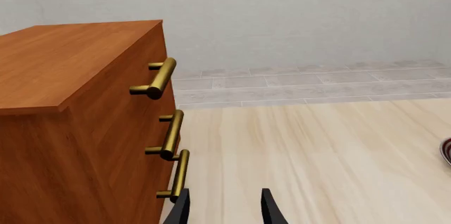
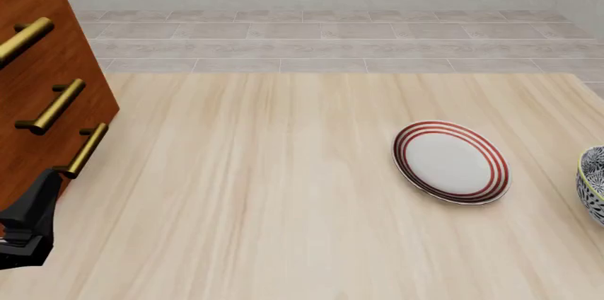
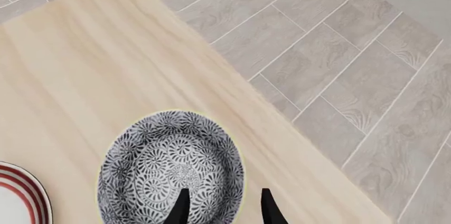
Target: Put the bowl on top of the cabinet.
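Not yet grasped. Bowl (image 3: 171,168) sitting on table (image 3: 84,65) directly below right gripper (image 3: 222,205), near table's edge; jaws parted, empty, straddling its rim. Left gripper (image 1: 224,208) open, empty, beside cabinet (image 1: 63,102). Remaining: grasp, carry across, set on top. Pale wood tabletop; grey tiled floor.

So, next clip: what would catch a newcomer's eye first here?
Probably the reddish-brown cabinet with brass bar handles, filling the table's far left in the front view. Next, the white plate with red rings lying right of centre on the pale wooden table. The patterned bowl sits at the table's right edge, under the right gripper, whose fingers are spread above its rim.
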You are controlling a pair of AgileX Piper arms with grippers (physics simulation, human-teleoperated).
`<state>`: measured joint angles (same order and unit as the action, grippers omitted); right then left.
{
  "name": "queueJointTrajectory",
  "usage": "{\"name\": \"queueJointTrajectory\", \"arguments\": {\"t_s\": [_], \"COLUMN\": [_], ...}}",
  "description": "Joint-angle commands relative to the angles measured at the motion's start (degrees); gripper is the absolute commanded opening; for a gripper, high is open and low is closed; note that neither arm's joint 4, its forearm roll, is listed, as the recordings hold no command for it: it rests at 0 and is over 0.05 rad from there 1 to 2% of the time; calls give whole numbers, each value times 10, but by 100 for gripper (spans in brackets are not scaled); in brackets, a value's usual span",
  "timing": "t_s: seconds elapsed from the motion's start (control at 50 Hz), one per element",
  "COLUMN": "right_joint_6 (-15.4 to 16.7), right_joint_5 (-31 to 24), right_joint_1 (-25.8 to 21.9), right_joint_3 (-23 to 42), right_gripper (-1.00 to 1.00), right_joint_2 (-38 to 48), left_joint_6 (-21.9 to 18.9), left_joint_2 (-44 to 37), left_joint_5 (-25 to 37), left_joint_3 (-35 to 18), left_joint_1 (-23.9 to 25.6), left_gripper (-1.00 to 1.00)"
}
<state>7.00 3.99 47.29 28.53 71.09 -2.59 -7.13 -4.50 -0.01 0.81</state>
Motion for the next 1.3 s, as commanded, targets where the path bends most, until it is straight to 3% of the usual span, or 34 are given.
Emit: {"name": "queueJointTrajectory", "arguments": {"t_s": [0.02, 1.3], "right_joint_6": [-2, 19], "right_joint_5": [24, 114], "right_joint_1": [5, 10], "right_joint_3": [-3, -25], "right_gripper": [100, 100], "right_joint_2": [33, 137], "left_joint_6": [-1, -4], "left_joint_2": [-5, -15], "left_joint_5": [-4, -10], "left_joint_3": [0, 0], "left_joint_1": [0, -1], "left_gripper": [100, 100]}}
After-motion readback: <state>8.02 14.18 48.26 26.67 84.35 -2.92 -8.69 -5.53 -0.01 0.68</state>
